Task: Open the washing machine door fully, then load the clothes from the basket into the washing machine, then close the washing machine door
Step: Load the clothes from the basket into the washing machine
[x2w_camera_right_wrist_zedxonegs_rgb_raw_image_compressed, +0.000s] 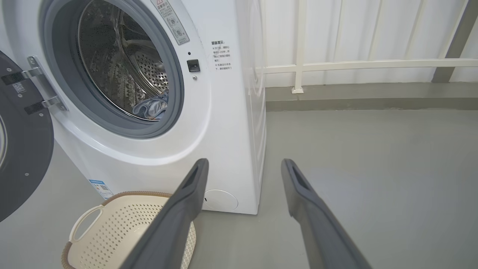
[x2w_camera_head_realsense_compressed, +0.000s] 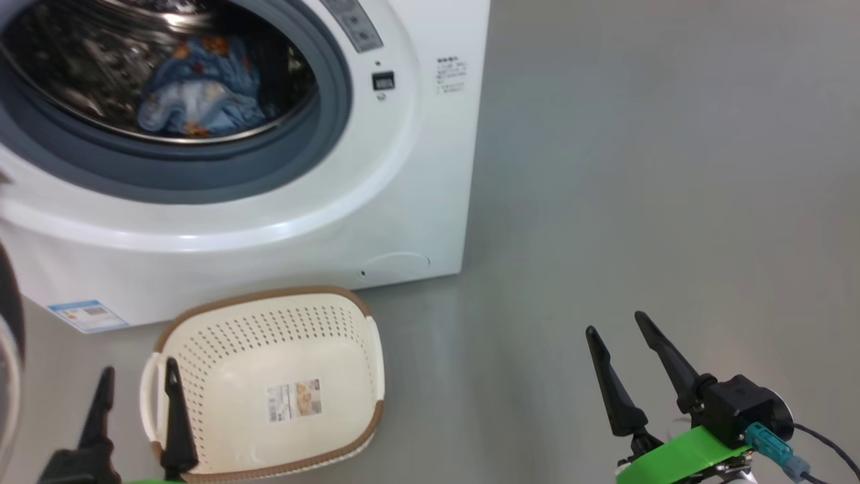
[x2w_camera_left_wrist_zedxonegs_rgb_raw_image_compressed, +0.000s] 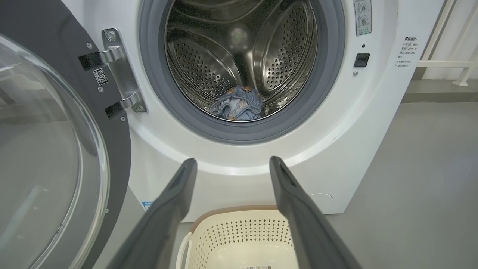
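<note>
Steel drum (x2w_camera_left_wrist_zedxonegs_rgb_raw_image_compressed: 283,48) of white washing machine (x2w_camera_head_realsense_compressed: 416,202), light-blue clothes (x2w_camera_head_realsense_compressed: 198,94) bundled low inside, behind grey rubber ring (x2w_camera_head_realsense_compressed: 322,134). Washing machine door (x2w_camera_left_wrist_zedxonegs_rgb_raw_image_compressed: 48,149) swung wide on left hinge (x2w_camera_left_wrist_zedxonegs_rgb_raw_image_compressed: 119,71). Cream basket (x2w_camera_head_realsense_compressed: 269,296) on grey floor (x2w_camera_head_realsense_compressed: 638,168), just before machine, sticker (x2w_camera_head_realsense_compressed: 294,400) on bare bottom. Left gripper (x2w_camera_head_realsense_compressed: 140,366) spread wide at basket's left side, holding nothing. Right gripper (x2w_camera_head_realsense_compressed: 615,323) spread wide above floor, well right of basket, holding nothing.

Left hand (x2w_camera_head_realsense_compressed: 140,366), right hand (x2w_camera_head_realsense_compressed: 615,323): spread, empty-looking
</note>
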Motion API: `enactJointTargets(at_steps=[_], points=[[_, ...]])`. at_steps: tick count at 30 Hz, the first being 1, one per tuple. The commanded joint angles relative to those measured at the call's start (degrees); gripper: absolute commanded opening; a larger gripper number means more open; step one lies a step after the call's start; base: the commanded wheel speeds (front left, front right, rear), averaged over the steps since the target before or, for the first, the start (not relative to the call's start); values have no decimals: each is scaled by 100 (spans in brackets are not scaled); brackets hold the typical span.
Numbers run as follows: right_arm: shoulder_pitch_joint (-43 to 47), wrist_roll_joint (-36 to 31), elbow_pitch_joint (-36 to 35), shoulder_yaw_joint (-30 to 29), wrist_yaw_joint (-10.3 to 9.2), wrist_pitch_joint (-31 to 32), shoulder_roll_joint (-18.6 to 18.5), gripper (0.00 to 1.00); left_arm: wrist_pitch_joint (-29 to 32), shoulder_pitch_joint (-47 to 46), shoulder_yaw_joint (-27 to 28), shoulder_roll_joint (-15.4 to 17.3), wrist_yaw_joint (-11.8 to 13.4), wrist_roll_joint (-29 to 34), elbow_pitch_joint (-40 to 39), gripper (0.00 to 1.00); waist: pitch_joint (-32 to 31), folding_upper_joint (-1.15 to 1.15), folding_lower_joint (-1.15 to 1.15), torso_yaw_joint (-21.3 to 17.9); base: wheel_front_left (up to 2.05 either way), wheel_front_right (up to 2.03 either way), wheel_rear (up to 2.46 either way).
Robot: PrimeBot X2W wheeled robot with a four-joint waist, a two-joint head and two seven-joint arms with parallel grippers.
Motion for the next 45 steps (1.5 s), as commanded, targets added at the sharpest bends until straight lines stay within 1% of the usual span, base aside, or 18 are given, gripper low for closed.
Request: enactJointTargets(at_steps=[1, 5, 11, 18, 25, 45], points=[[61, -51, -196, 139, 9, 28, -8, 100, -69, -36, 175, 102, -3, 58, -81, 100, -461, 0, 0, 317, 0, 0, 0], [238, -64, -309, 124, 9, 145, -8, 100, -102, 183, 86, 6, -78, 73, -8, 100, -714, 0, 0, 367, 0, 0, 0], [526, -91, -497, 65, 9, 322, -8, 100, -114, 411, -21, -73, -93, 87, 78, 100, -1024, 0, 0, 445, 0, 0, 0], [657, -74, -635, 37, 9, 399, -8, 100, -123, 420, -13, -51, -109, 131, 124, 100, -1109, 0, 0, 479, 0, 0, 0], [692, -43, -639, 33, 9, 395, -8, 100, -130, 424, 30, -45, -99, 169, 122, 100, -1176, 0, 0, 452, 0, 0, 0], [730, -35, -623, -31, 9, 389, -8, 100, -105, 345, -61, -5, -127, 196, 223, 100, -1241, 0, 0, 447, 0, 0, 0]])
